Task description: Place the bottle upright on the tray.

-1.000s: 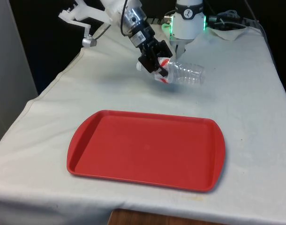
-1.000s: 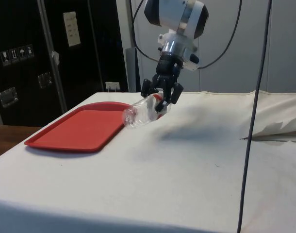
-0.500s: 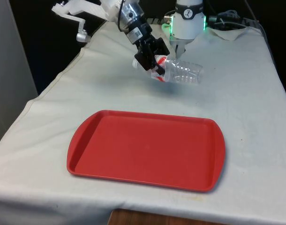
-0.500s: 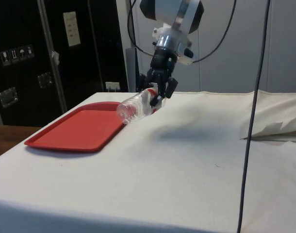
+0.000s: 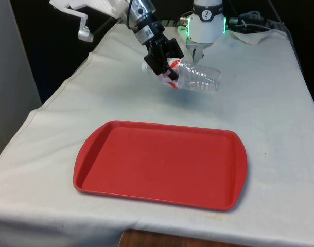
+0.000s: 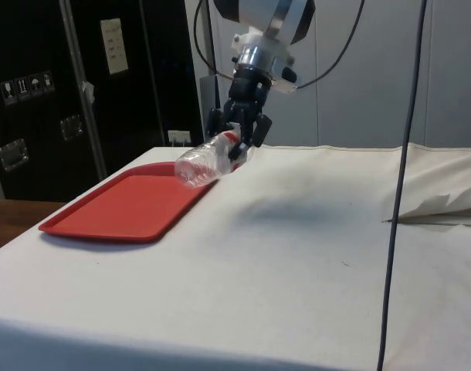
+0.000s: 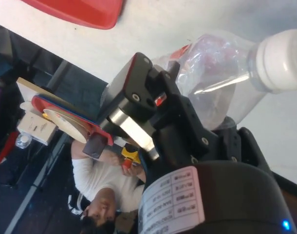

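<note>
**White cloth, bottle gripped in air**

White cloth table (image 5: 280,103): claw (image 5: 162,64) clamped on bottle (image 5: 195,77) near its neck, held above cloth beyond tray (image 5: 162,164). Long axis near horizontal; base toward front view's right, slightly low. White cap (image 7: 285,58) pokes past fingers (image 7: 139,105).

From the side you see the gripper (image 6: 237,139) clamped on a clear bottle (image 6: 207,160) near its red-labelled neck, holding it tilted in the air, its base overlapping the far right corner of the red tray (image 6: 123,210) on the white cloth (image 6: 282,270).
</note>
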You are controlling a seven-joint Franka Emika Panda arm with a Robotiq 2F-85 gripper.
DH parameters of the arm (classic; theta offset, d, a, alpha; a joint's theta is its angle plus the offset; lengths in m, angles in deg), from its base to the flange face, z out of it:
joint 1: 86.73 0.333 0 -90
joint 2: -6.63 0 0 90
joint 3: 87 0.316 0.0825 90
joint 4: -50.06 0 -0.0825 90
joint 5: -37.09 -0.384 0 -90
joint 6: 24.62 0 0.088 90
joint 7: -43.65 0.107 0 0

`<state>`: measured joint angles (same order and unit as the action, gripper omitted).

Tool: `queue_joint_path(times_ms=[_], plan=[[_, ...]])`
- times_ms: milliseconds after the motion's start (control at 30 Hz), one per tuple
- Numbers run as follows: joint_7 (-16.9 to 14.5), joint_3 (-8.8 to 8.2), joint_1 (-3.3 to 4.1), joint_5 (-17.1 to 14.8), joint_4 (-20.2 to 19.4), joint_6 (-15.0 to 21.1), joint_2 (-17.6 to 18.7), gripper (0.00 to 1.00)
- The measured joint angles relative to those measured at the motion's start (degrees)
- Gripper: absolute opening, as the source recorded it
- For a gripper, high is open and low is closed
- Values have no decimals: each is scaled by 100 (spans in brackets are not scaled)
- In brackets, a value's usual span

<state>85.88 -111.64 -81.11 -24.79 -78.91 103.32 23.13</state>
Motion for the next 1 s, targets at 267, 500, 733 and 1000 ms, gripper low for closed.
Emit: queue_joint_path(times_ms=[267,500,733,1000], plan=[[218,11,6,183,178,0,0,15],[413,23,17,367,332,0,0,15],[607,29,29,539,527,0,29,15],[745,34,46,647,710,0,92,15]])
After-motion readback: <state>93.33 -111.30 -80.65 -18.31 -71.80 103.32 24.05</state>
